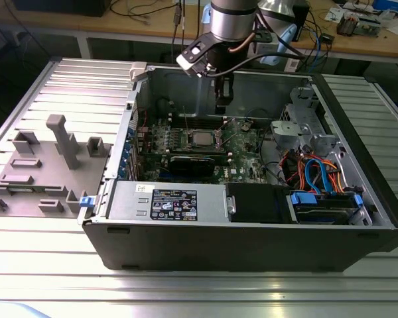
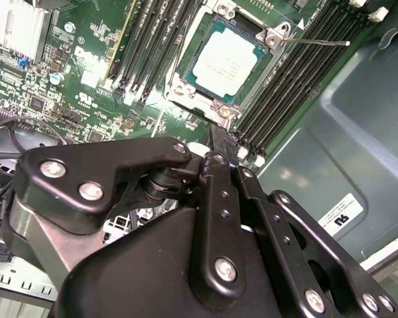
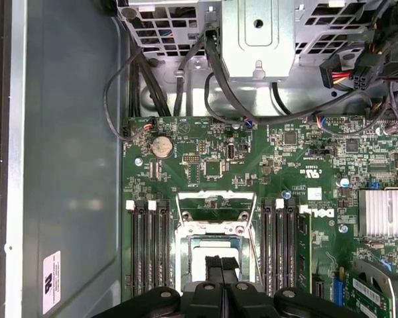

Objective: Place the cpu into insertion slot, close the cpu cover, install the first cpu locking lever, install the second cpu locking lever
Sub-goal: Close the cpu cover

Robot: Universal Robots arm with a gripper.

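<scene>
Cpu (image 2: pixel 224 61) lies seated in the insertion slot (image 2: pixel 219 109) mid-motherboard (image 2: pixel 93 40), with the cpu cover (image 2: pixel 189 53) standing open beside it. It is likely light, stiff and fragile, so grip its edges only. Claw (image 2: pixel 219 136), clenched on nothing, hovers just beside the slot.

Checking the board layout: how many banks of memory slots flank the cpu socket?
2: in the first wrist view, one bank of memory slots beside the cpu, the other bank opposite. The gripper covers part of both.

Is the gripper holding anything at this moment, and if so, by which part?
Nothing is held: the gripper is shut with nothing between its fingers, poised over the cpu.
</scene>
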